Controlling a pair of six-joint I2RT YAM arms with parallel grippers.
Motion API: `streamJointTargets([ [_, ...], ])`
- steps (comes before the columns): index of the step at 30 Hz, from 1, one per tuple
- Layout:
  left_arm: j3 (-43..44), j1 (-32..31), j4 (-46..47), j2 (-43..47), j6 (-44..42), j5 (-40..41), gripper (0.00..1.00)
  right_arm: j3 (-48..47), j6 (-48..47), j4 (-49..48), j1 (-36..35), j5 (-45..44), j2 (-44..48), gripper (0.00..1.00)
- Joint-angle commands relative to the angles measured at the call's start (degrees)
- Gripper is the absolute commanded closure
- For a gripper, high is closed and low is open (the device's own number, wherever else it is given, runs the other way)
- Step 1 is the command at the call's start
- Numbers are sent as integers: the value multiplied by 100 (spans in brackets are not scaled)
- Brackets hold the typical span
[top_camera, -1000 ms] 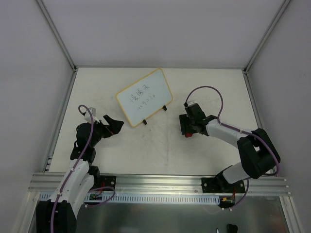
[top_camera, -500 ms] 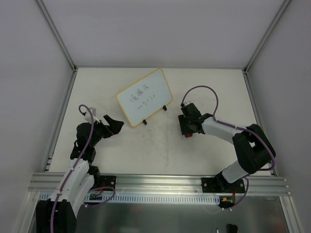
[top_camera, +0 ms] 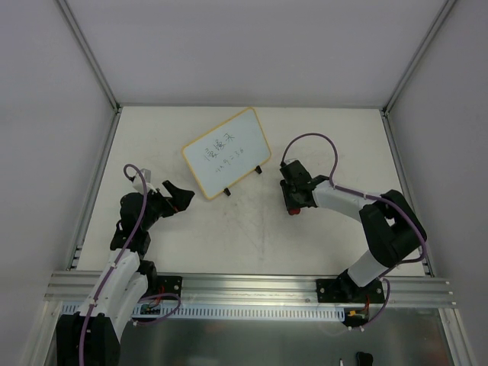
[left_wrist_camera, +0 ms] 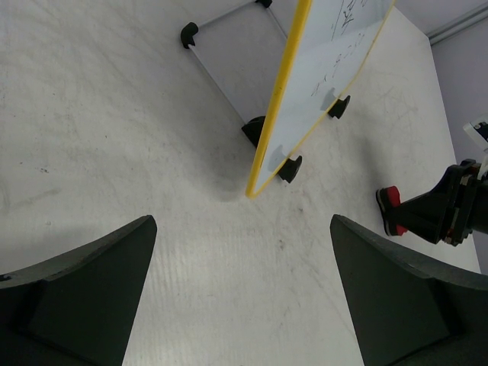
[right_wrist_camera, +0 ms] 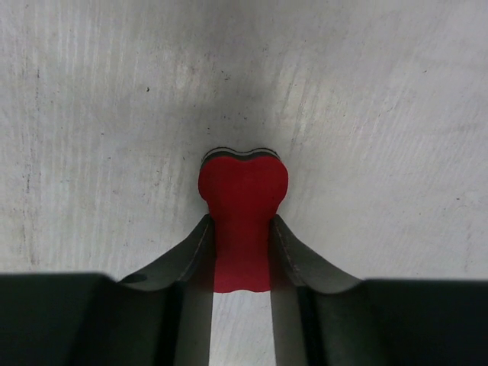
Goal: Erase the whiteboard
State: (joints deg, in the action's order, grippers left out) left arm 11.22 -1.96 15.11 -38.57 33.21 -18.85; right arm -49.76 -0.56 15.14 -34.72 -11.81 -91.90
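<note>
The whiteboard [top_camera: 225, 154] stands tilted on its black feet at the back of the table, with dark handwriting on its face. In the left wrist view the whiteboard [left_wrist_camera: 328, 69] shows nearly edge-on by its yellow frame. A small red eraser [right_wrist_camera: 242, 191] lies on the table to the right of the board, and my right gripper [right_wrist_camera: 242, 225] is shut on it, both fingers pressing its sides. From above, the red eraser [top_camera: 294, 210] peeks out under the right gripper [top_camera: 293, 200]. My left gripper [top_camera: 179, 197] is open and holds nothing, left of the board's near corner.
The board's wire stand [left_wrist_camera: 221, 65] and black feet [left_wrist_camera: 290, 168] rest on the scuffed white table [top_camera: 252, 236]. Grey walls with metal posts [top_camera: 91, 53] enclose three sides. An aluminium rail [top_camera: 252, 286] runs along the near edge.
The right gripper's fingers closed onto the red eraser, and the right arm shifted slightly left. The left arm and the whiteboard stayed still.
</note>
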Motion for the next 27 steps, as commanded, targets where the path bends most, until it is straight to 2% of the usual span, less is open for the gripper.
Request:
streamJointTargets([
  [1, 231, -68, 88, 16, -183, 92, 1, -201, -15, 148, -35, -84, -65, 81],
  [2, 231, -68, 106, 16, -175, 83, 1, -201, -6, 148, -35, -84, -56, 84],
  [6, 257, -68, 238, 7, -236, -48, 1, -184, -14, 139, -35, -67, 31, 83],
  [10, 118, -68, 509, 130, -271, -136, 1, -183, -23, 139, -52, -75, 181, 87],
  [15, -208, -59, 1694, 43, -324, -584, 1, -175, -58, 130, -96, -5, 541, 88],
  [18, -252, -51, 2117, -247, -438, -698, 1, -201, -85, 139, -105, 100, 787, 89],
  [19, -296, -50, 2510, -465, -447, -812, 1, -236, -76, 130, -114, 126, 857, 89],
  [23, -375, -33, 3278, -924, -465, -857, 6, -438, -111, 130, -140, 433, 1077, 91],
  [27, -463, 81, 3927, -1118, -552, -831, 2, -833, -129, 139, -211, 697, 1113, 92],
])
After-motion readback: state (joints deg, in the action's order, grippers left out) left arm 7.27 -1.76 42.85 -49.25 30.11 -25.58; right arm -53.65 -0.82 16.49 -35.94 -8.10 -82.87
